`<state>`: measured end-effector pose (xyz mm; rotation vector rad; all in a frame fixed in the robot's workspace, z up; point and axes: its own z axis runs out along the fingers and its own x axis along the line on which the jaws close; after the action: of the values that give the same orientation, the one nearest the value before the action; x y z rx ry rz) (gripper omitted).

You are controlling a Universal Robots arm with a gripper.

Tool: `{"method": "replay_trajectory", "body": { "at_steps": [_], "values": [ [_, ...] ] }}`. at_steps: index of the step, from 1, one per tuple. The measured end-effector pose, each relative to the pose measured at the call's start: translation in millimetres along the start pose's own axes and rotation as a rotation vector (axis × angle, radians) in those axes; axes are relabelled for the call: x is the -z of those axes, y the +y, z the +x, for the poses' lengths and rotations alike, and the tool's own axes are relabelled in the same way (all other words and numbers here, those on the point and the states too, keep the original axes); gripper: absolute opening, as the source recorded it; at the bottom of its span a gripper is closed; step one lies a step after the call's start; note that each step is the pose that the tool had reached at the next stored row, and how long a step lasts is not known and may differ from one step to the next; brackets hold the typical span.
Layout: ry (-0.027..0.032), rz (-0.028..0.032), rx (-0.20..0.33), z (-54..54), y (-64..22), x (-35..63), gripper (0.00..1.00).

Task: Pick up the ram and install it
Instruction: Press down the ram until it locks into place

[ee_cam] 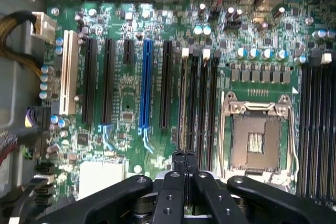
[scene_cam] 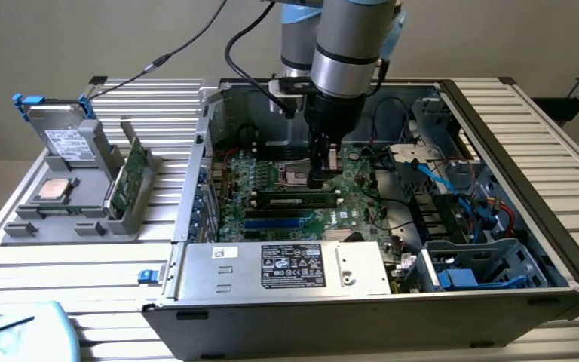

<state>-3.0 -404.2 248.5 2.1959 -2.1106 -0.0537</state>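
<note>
- The gripper (scene_cam: pixel 318 181) reaches down into the open computer case (scene_cam: pixel 531 188), over the motherboard (scene_cam: pixel 269 177).
- Its fingers (ee_cam: pixel 178 163) are clenched flat against each other, with nothing between them.
- The ram (scene_cam: pixel 295 200) lies lengthwise in a memory slot on the board, its row of black chips facing the exterior camera.
- The fingertips stand directly above the ram's upper edge, toward its end on the exterior view's right. I cannot tell whether they touch it.
- The empty CPU socket (ee_cam: pixel 255 140) sits just beside the fingers, and a blue expansion slot (ee_cam: pixel 146 85) lies farther off.
- The power supply (scene_cam: pixel 284 265) sits at the case's near edge.
- Outside the case, on the exterior view's left, a grey holder (scene_cam: pixel 68 219) carries a green circuit card (scene_cam: pixel 129 181) and a hard drive (scene_cam: pixel 65 139).
</note>
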Motion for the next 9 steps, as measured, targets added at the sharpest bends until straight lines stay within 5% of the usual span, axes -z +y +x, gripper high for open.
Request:
{"method": "replay_trajectory", "body": {
  "at_steps": [9],
  "values": [
    [0.0002,0.0087,0.000,-0.5,-2.6,-13.9,0.11]
  ]
}}
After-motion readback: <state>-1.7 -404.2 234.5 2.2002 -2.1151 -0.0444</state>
